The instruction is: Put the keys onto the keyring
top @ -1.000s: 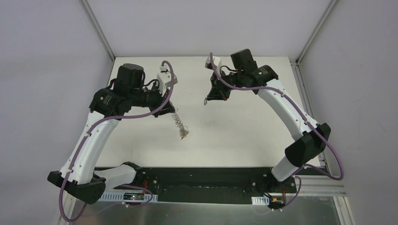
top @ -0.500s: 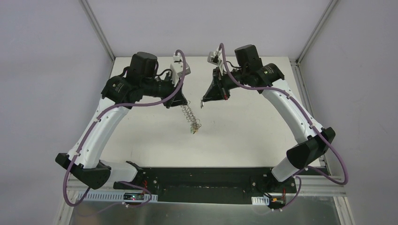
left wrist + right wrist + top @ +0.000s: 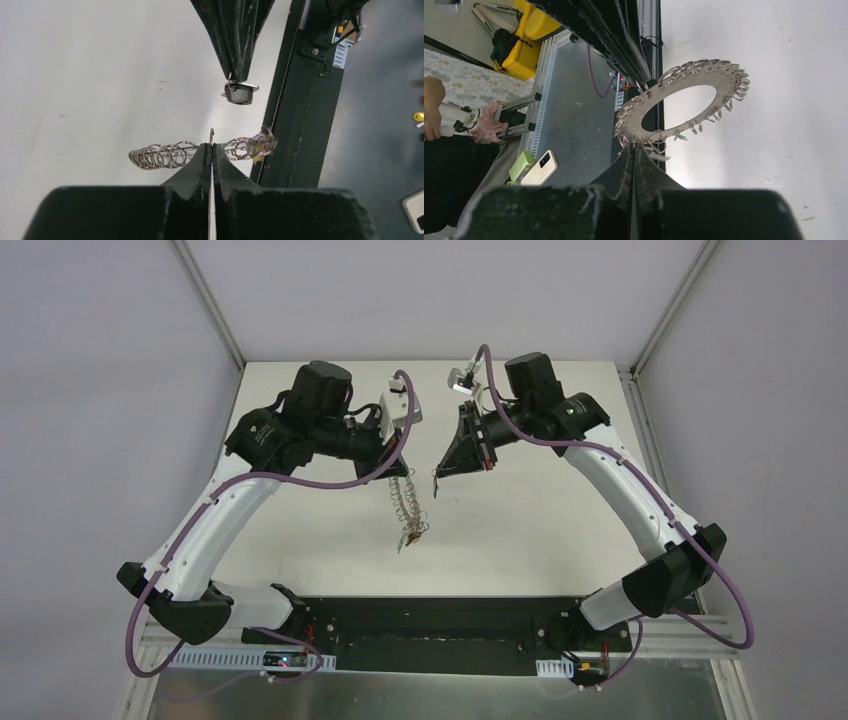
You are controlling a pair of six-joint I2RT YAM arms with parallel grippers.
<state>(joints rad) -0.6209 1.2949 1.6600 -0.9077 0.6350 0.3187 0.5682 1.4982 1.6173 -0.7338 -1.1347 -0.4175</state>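
Keyring (image 3: 405, 502) dangles at the centre of the top view, above the worktop (image 3: 520, 530). It is pinched in the fully closed left tool (image 3: 210, 148). Green and yellow specks at its lower end are too small to identify. Just above it in the left wrist view, the right tool (image 3: 234, 75) is clamped on a black-headed key (image 3: 239, 93), whose blade is hidden.
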